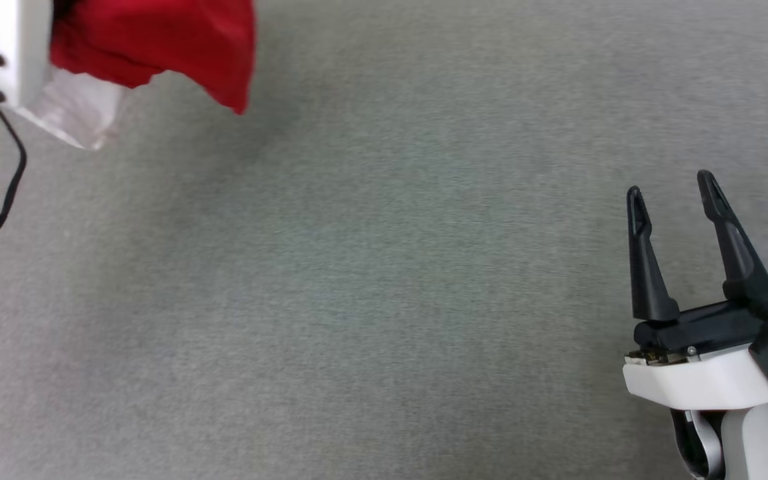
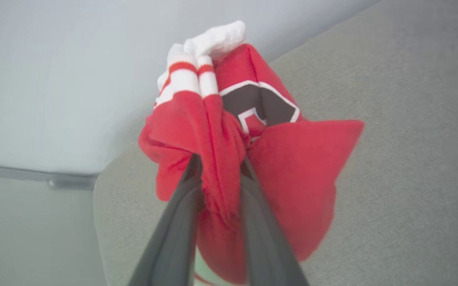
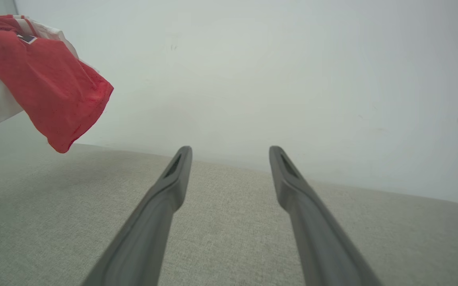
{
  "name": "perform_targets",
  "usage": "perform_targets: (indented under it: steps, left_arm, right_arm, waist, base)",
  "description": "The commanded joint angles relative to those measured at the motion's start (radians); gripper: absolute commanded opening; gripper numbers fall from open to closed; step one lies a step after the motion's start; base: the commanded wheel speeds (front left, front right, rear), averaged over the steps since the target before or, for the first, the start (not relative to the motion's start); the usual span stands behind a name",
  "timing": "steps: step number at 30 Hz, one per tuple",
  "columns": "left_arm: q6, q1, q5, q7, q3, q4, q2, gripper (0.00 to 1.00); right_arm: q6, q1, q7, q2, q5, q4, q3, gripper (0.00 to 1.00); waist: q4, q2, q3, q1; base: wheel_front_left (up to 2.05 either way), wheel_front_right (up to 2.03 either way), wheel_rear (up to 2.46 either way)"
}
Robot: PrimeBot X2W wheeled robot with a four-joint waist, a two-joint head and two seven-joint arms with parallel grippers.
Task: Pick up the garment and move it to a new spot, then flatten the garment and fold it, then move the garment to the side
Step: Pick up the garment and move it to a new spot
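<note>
The garment (image 1: 157, 40), red with a white sleeve, hangs bunched at the top left of the head view, lifted off the grey surface. In the left wrist view my left gripper (image 2: 221, 167) is shut on a gathered fold of the garment (image 2: 292, 174), whose striped white trim and part of a black white-outlined print face the camera. My right gripper (image 1: 671, 187) stands open at the lower right, far from the cloth, with nothing between its fingers. From the right wrist, the garment (image 3: 50, 83) hangs at the upper left, beyond the open right gripper (image 3: 231, 153).
A grey fabric-covered surface (image 1: 384, 287) spreads across the head view. A black cable (image 1: 7, 193) trails down its left side beside my pale left forearm (image 1: 11, 47). A pale wall (image 3: 292, 79) rises behind the surface's far edge.
</note>
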Motion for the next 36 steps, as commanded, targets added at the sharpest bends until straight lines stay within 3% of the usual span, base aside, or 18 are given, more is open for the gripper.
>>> perform_targets:
  steps: [1, 17, 29, 36]
  left_arm:
    - [0.000, -0.025, 0.006, 0.006, -0.020, -0.025, -0.011, 0.00]
    - [0.000, -0.088, -0.013, -0.015, -0.273, -0.190, -0.141, 0.00]
    - [0.000, 0.039, -0.021, -0.068, -0.503, -0.147, -0.267, 0.00]
    - [0.000, 0.166, -0.013, -0.085, -0.545, -0.061, -0.322, 0.00]
  right_arm:
    - [-0.001, 0.014, -0.002, 0.003, 0.011, 0.004, -0.001, 1.00]
    - [-0.001, 0.032, -0.002, 0.003, 0.068, 0.013, -0.016, 1.00]
    - [-0.001, -0.001, -0.002, 0.003, 0.093, 0.018, -0.013, 1.00]
    - [-0.001, -0.018, -0.002, 0.003, 0.104, 0.029, -0.013, 1.00]
  waist:
    - [-0.053, 0.0000, -0.028, 0.0000]
    - [-0.248, 0.0000, -0.041, 0.0000]
    - [-0.285, 0.0000, 0.011, 0.0000]
    - [-0.298, 0.0000, 0.041, 0.0000]
  base:
    - [0.00, 0.00, 0.00]
    - [0.00, 0.00, 0.00]
    - [0.00, 0.00, 0.00]
    - [0.00, 0.00, 0.00]
